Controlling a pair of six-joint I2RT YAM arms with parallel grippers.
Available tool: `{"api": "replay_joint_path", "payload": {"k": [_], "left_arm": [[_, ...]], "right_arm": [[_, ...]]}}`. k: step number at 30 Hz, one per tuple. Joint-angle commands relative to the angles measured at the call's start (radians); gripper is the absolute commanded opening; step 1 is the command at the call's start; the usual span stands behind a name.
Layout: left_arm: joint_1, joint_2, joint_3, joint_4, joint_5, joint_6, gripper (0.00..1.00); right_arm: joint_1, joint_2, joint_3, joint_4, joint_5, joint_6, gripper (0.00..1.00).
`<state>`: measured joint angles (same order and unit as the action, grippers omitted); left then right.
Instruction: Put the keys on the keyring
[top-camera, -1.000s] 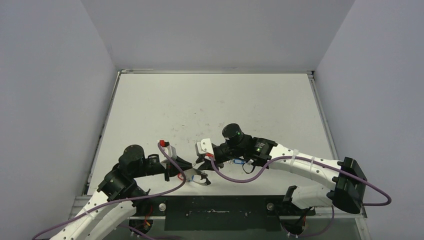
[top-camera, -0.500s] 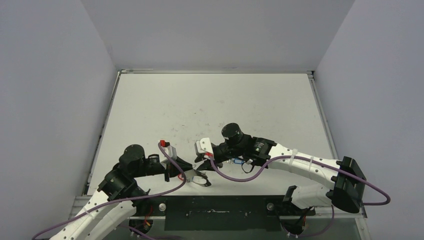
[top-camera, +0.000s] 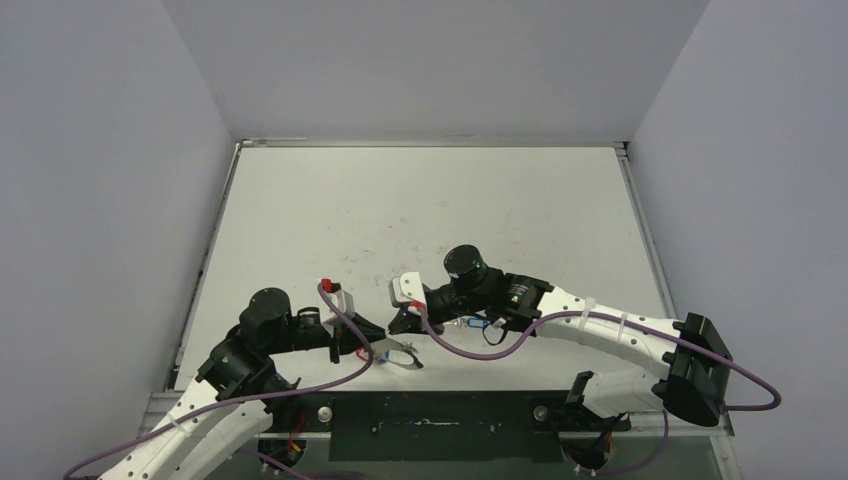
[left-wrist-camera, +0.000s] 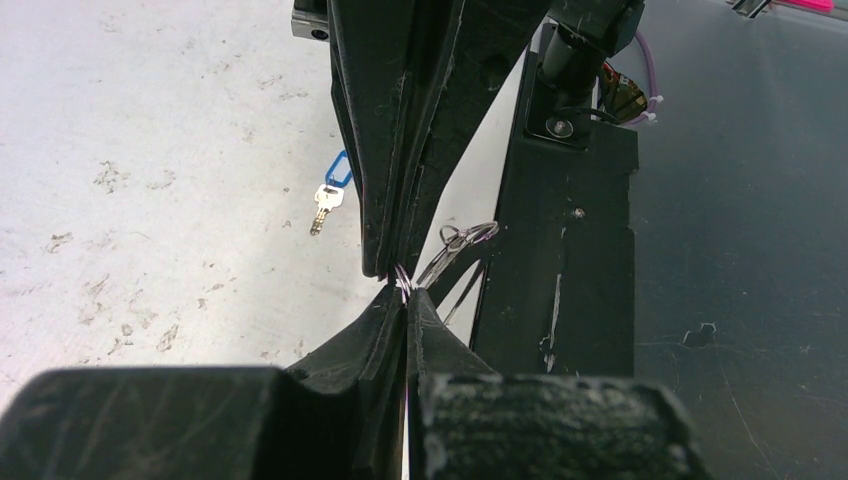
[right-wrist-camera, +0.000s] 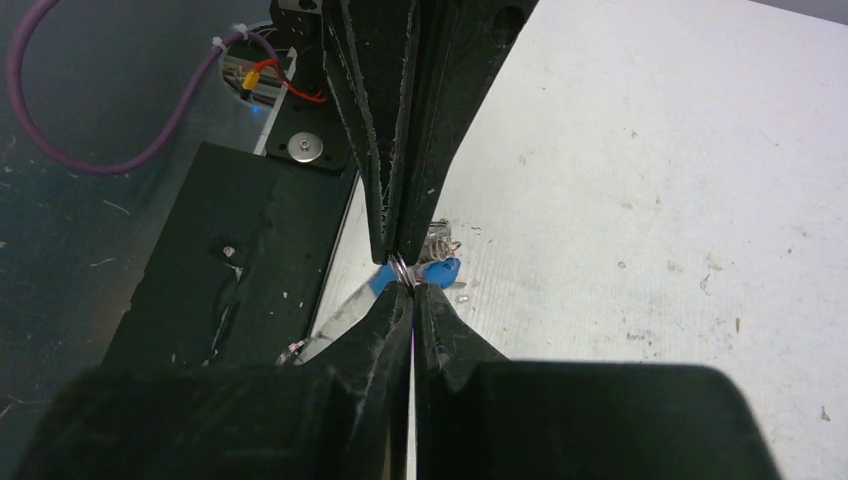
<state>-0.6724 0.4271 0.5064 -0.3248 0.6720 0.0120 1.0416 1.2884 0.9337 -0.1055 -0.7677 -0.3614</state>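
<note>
At the surface's (top-camera: 420, 200) near edge: left tool (left-wrist-camera: 403, 287) clamped on keyring (left-wrist-camera: 455, 243), right tool (right-wrist-camera: 405, 280) on it too; pull unevenly and you'll likely lose it.

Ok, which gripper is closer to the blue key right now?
Right. The right gripper is shut on the keyring, on the side toward the blue key. The left gripper holds the keyring, with that key lying apart on the table.

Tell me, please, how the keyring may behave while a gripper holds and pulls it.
The keyring is thin wire, so it probably flexes a little and springs back. Pinched only at the tips of both grippers, it may swivel or slip. It looks light for its width.
</note>
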Motion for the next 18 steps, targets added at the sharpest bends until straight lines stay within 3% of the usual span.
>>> {"api": "replay_joint_path", "payload": {"k": [1,6,12,18], "left_arm": [[0.002,0.002,0.024,0.071,0.029,-0.004,0.0],[0.002,-0.007,0.028,0.056,0.0,0.008,0.0],[0.003,-0.107,0.023,0.025,-0.133,0.009,0.29],[0.002,-0.276,-0.075,0.101,-0.226,-0.053,0.38]], "right_arm": [[0.004,-0.007,0.051,0.072,-0.033,0.001,0.0],[0.003,-0.019,0.026,0.125,-0.015,0.057,0.0],[0.003,-0.041,-0.057,0.329,0.049,0.233,0.0],[0.003,-0.078,-0.173,0.558,0.101,0.39,0.0]]}}
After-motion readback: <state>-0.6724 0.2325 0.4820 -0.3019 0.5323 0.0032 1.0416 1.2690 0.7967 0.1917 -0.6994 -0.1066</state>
